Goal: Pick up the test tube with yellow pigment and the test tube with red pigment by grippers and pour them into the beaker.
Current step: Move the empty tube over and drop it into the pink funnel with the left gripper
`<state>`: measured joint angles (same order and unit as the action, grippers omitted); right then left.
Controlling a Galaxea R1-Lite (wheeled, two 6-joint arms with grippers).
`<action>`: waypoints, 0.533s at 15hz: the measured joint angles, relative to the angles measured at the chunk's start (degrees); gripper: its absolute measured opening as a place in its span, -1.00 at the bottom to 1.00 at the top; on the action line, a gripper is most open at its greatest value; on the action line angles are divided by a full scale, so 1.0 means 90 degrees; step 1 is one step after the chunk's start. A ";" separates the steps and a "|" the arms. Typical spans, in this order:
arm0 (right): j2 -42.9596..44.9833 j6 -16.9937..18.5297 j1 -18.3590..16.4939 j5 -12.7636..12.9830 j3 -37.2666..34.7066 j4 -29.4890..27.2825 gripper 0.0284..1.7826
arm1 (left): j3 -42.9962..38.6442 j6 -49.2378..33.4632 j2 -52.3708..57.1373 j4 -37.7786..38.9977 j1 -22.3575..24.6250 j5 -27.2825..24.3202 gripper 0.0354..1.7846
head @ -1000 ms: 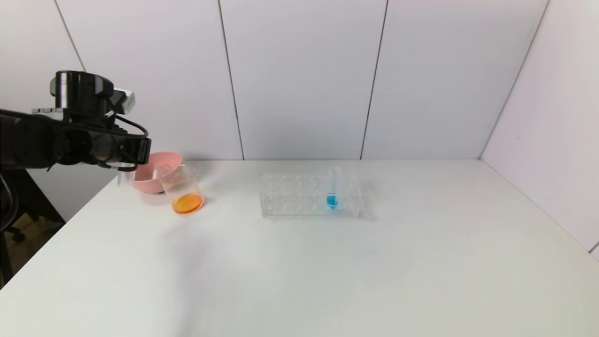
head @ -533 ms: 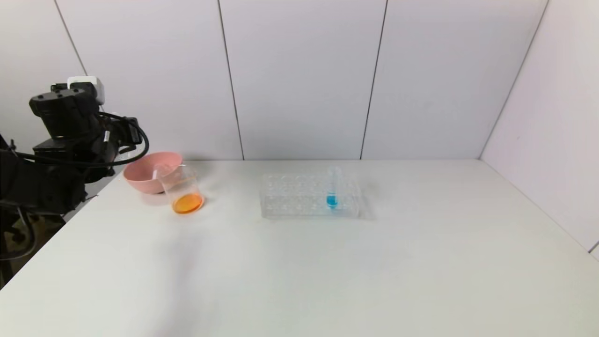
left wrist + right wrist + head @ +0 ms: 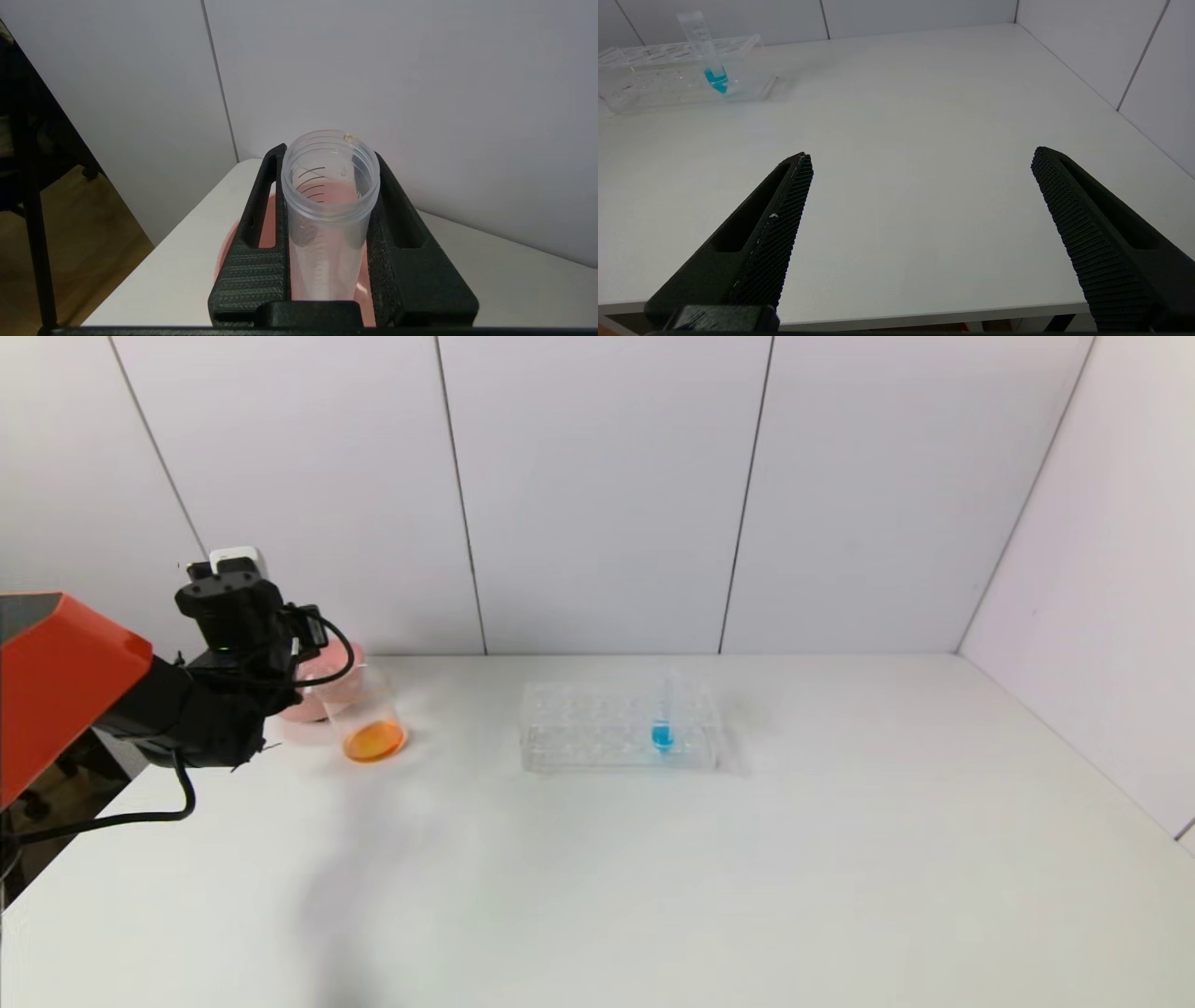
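Note:
My left gripper (image 3: pixel 297 658) is at the table's far left, right by the pink bowl (image 3: pixel 338 679). In the left wrist view it (image 3: pixel 328 154) is shut on an empty clear test tube (image 3: pixel 327 224) with scale marks, open end up, facing the wrist camera, above the pink bowl (image 3: pixel 225 249). The beaker (image 3: pixel 369 714) stands to the right of the bowl with orange liquid at its bottom. No tube with yellow or red liquid shows. My right gripper (image 3: pixel 922 158) is open and empty over the table's near edge, out of the head view.
A clear many-holed rack (image 3: pixel 597 728) stands mid-table with one tube of blue liquid (image 3: pixel 663 719) upright in it; both show in the right wrist view, rack (image 3: pixel 668 84) and tube (image 3: pixel 707 51). White walls close the back and right.
My left arm has swung lower and rightward, in front of the pink bowl, and its orange upper part has come into view. Beaker, rack and blue tube have not moved.

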<state>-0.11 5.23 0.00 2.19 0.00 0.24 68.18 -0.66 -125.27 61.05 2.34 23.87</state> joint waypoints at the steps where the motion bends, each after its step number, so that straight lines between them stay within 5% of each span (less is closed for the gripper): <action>1: 0.0000 0.0003 0.0000 -0.0003 0.0000 0.0000 0.92 | 0.0130 0.0019 -0.0160 0.0100 -0.0004 0.0012 -0.51; 5: 0.0000 0.0003 0.0000 0.0000 0.0000 -0.0003 0.92 | 0.0283 0.0034 -0.0451 0.0420 0.0003 0.0024 -0.35; 8: 0.0000 0.0004 0.0000 0.0000 0.0000 -0.0003 0.92 | 0.0274 0.0041 -0.0461 0.0573 0.0009 0.0091 0.10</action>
<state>-0.11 5.27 0.00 2.19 0.00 0.22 70.64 -0.29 -129.42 66.21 2.43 24.69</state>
